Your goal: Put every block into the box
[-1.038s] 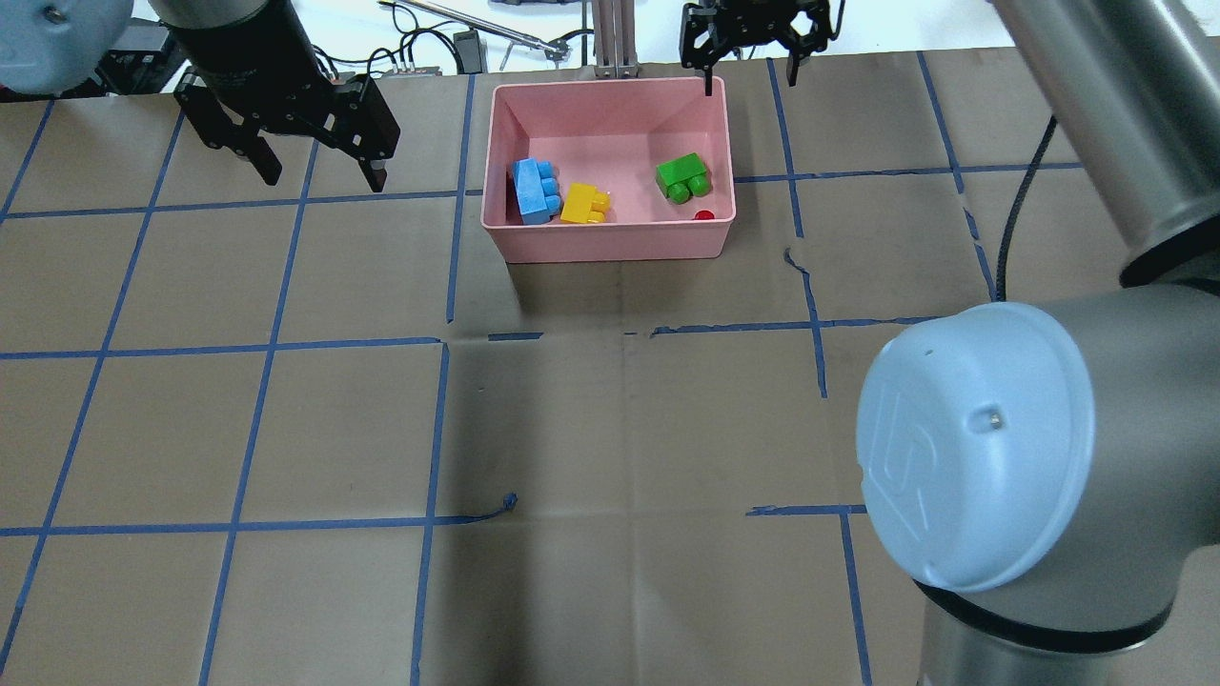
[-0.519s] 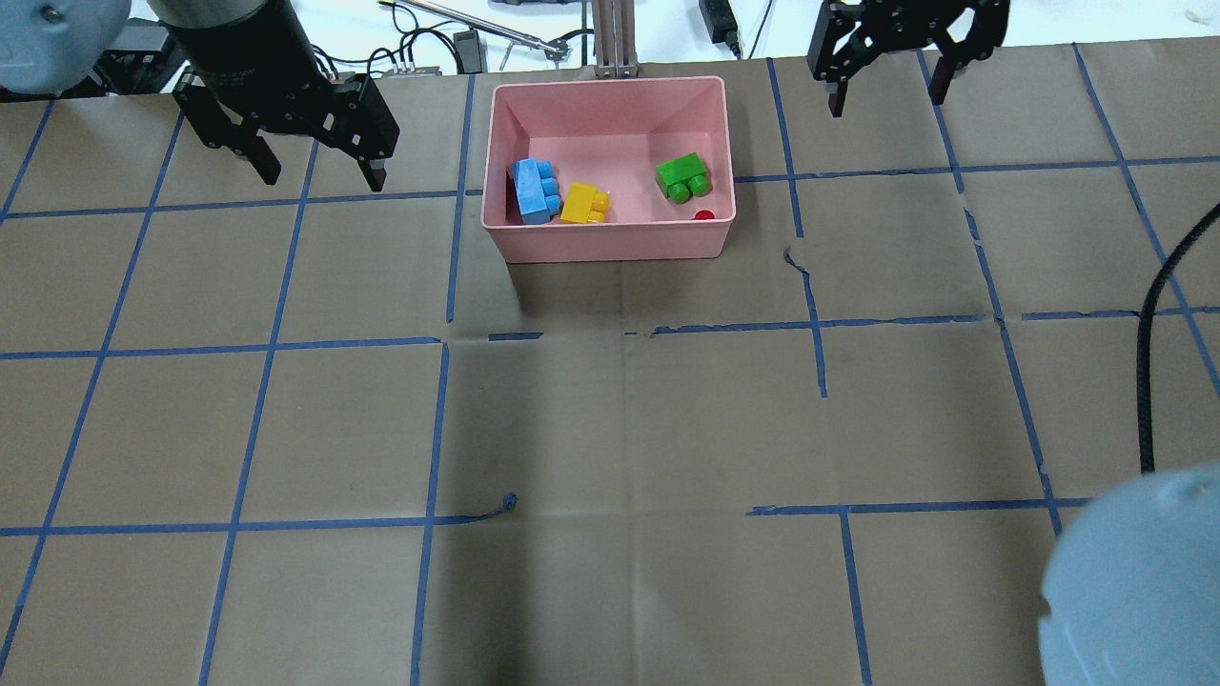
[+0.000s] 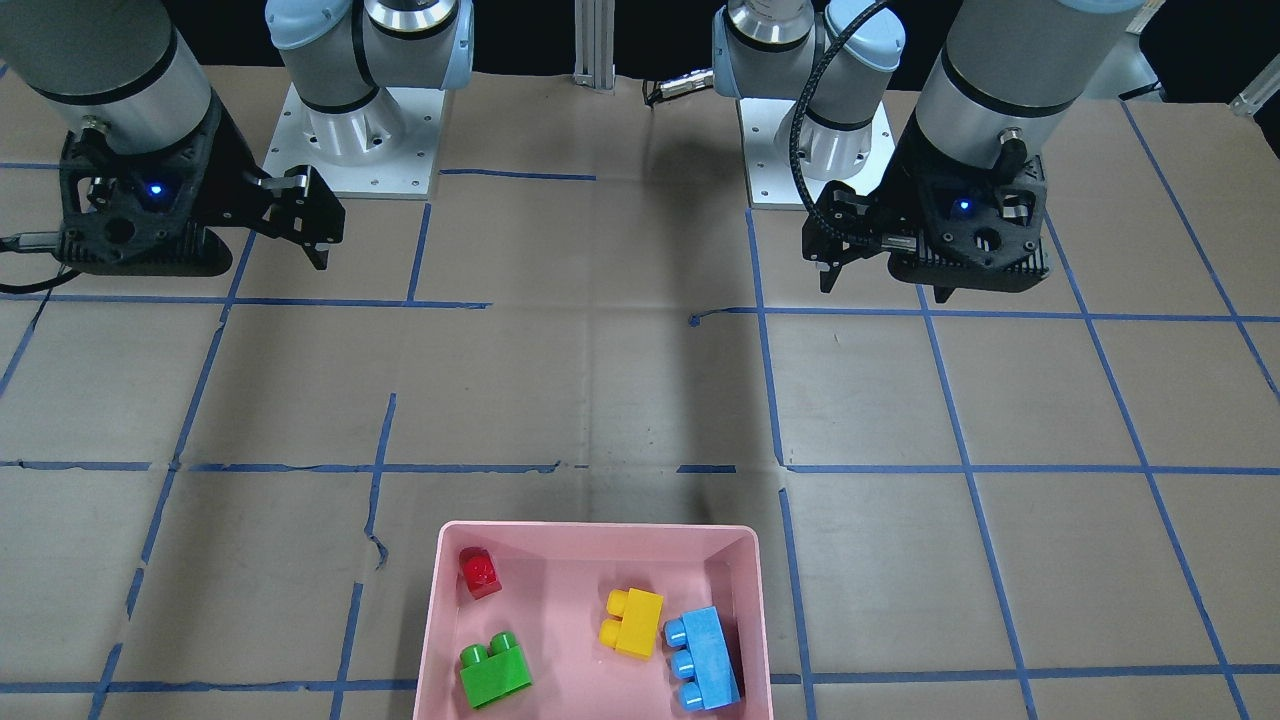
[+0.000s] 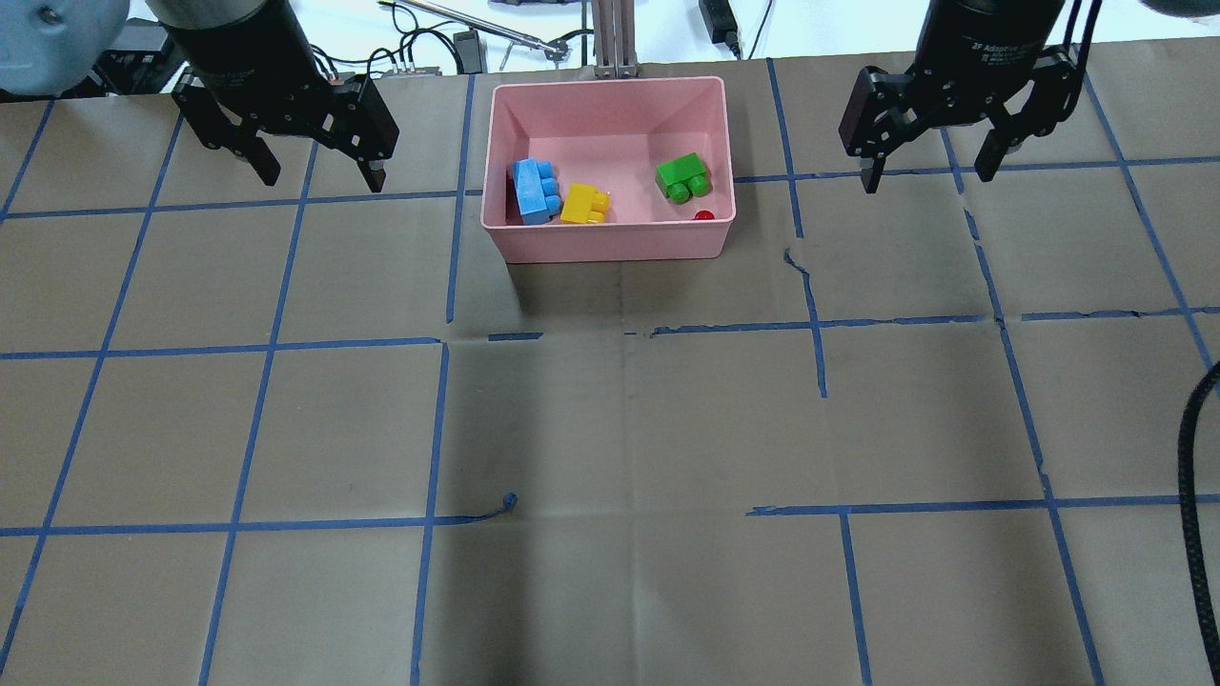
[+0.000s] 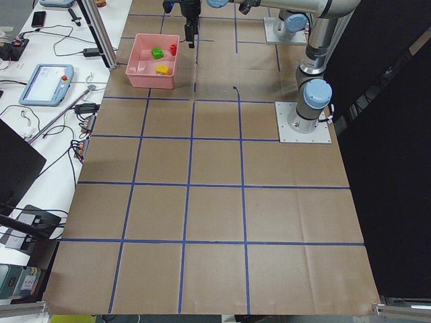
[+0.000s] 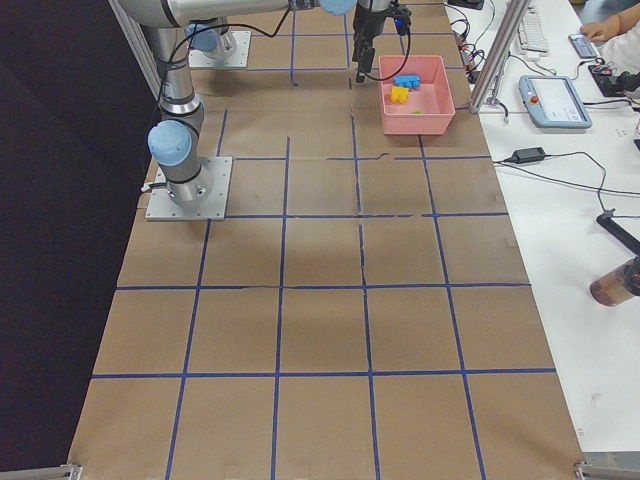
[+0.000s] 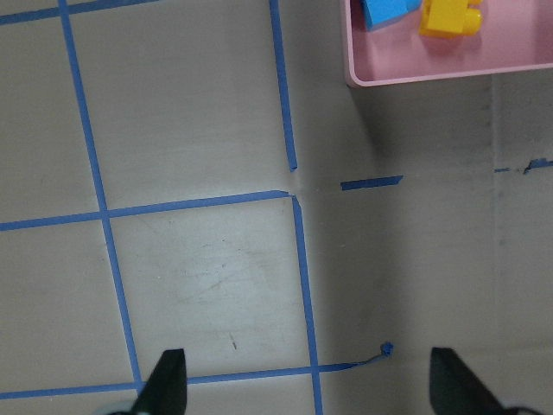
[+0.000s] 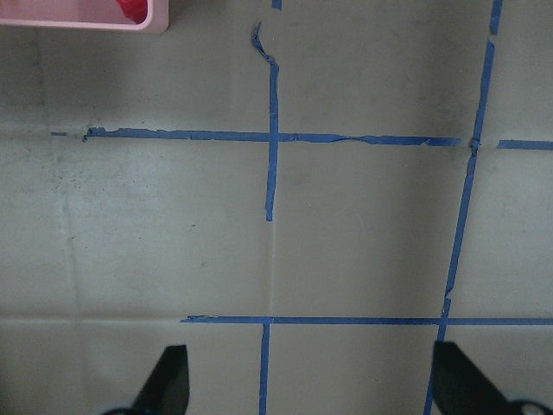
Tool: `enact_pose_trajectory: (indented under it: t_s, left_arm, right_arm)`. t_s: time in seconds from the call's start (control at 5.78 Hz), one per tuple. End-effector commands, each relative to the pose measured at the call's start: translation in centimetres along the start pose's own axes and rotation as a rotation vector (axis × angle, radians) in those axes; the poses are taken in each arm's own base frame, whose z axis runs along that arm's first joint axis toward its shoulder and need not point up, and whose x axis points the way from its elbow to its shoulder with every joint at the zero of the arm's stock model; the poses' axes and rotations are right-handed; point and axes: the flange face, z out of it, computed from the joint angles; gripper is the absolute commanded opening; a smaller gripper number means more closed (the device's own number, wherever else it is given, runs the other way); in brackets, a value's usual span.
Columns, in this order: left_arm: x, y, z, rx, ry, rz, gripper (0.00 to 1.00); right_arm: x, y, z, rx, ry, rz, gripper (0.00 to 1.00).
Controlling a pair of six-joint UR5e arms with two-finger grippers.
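All four blocks [image 4: 583, 203] lay inside the box [image 4: 610, 243]; your left gripper [image 4: 324, 178] and right gripper [image 4: 925, 179] hung wide and empty either side of it. Only a low sweep could have knocked it.

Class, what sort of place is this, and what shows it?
Most likely a robotics lab: two industrial arms bolted to a table taped in a blue grid, a teach pendant on the side bench, and a pink box of toy bricks.
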Motion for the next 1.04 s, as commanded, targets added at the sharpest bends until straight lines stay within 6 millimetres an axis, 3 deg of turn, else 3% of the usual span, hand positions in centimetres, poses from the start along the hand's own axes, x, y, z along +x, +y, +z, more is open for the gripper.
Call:
enact_pose_trajectory:
  t_s: [0.0,0.87]
  left_arm:
    - [0.1,0.0,-0.01,0.001,0.009,0.0,0.99]
    - [0.49,-0.21,0.03,0.006,0.051,-0.069,0.99]
  right_arm:
    - [-0.4,-0.28,1.29,0.021,-0.022,0.002,0.99]
    - [-0.4,-0.84,1.25,0.065,-0.022,0.003,1.0]
